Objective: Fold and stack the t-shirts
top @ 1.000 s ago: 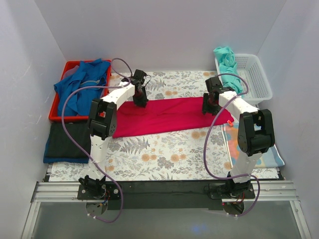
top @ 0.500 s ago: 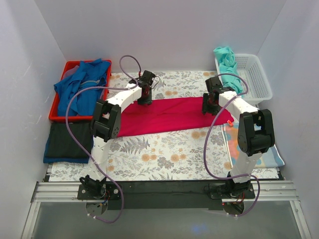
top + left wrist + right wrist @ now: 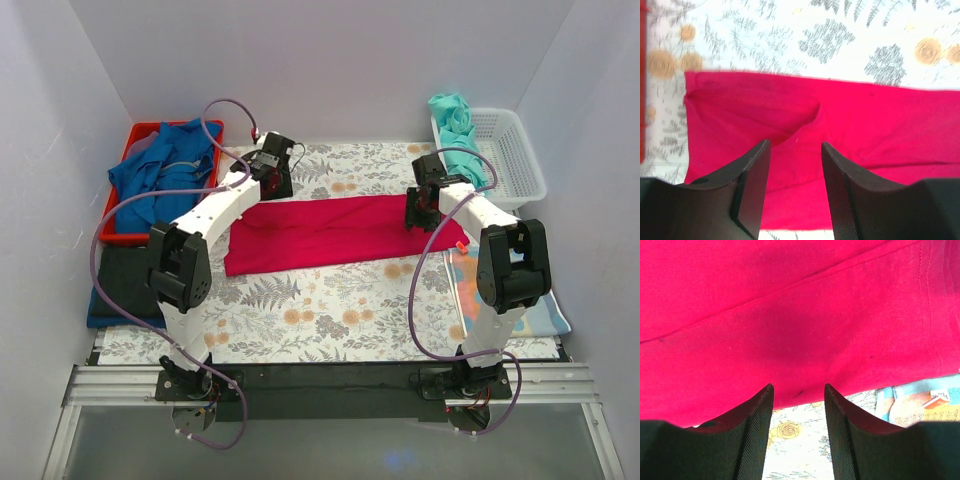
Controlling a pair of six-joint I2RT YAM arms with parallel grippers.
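The crimson-pink t-shirt (image 3: 330,232) lies on the floral table cover as a long flat strip, left to right. My left gripper (image 3: 274,182) is open and empty, raised over the shirt's far left end; in the left wrist view (image 3: 795,150) the shirt (image 3: 875,125) lies below the spread jaws. My right gripper (image 3: 420,212) is open and empty, low over the shirt's right end; the right wrist view (image 3: 798,390) shows the shirt's (image 3: 790,310) near edge between the jaws. A teal tee (image 3: 457,128) hangs over the basket's left rim. A black folded tee (image 3: 130,282) lies at the left on a blue one.
A red bin (image 3: 115,232) at the back left holds crumpled blue tees (image 3: 160,175). A white basket (image 3: 515,150) stands at the back right. The orange-and-blue patchwork cloth (image 3: 462,285) lies at the right, also seen in the right wrist view (image 3: 922,405).
My left arm has swung its elbow out to the left, and its gripper has lifted off the shirt's far edge and drawn back to the left. The right arm has not moved.
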